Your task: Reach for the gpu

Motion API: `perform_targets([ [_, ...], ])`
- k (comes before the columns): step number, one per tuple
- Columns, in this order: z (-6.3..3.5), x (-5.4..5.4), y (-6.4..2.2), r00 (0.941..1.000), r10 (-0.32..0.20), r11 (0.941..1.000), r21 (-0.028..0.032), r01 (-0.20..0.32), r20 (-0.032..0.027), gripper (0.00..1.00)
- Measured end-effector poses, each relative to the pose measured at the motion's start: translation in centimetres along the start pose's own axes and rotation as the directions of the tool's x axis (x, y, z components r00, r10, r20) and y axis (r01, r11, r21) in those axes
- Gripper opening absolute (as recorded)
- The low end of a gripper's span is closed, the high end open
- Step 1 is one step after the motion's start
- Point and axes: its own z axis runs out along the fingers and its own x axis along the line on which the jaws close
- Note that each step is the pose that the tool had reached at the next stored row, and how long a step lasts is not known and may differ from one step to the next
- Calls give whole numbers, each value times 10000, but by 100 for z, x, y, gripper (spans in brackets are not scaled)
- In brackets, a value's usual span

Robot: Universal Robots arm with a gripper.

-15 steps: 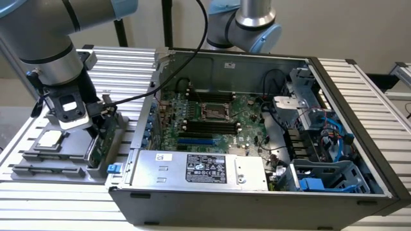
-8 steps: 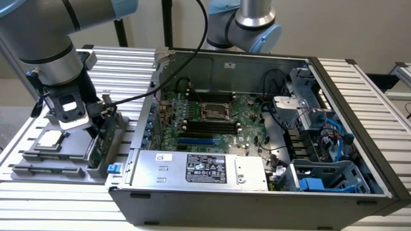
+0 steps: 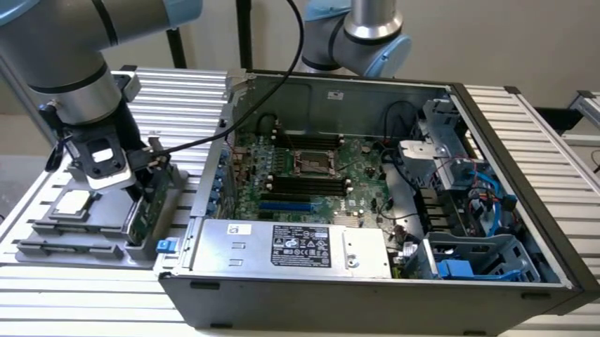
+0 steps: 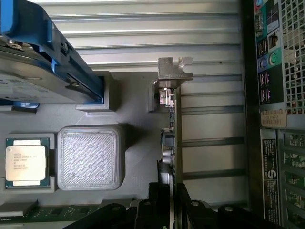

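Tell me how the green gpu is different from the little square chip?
The gpu stands up on its edge in a slot; the processor chip lies flat in its pocket. The gpu is long and thin with a silver bracket end; the processor chip is small and square. The gripper is at the gpu, not the processor chip. Both sit on the grey tray.

Open gaps btwn gpu (image 4: 177,125), PC case (image 4: 272,143), HDD (image 4: 43,67).

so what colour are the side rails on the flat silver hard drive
Blue side rails, clearest in the wrist view.
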Motion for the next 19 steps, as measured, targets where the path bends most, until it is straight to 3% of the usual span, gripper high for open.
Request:
perform_targets([
  [7, 1, -16, 1, 9993, -376, 9993, -23, 376, -58, 26],
  [11, 1, -31, 2, 9988, -468, 9989, -32, 468, -145, 26],
  [19, 0, -56, 2, 9971, -731, 9973, -61, 729, -213, 26],
])
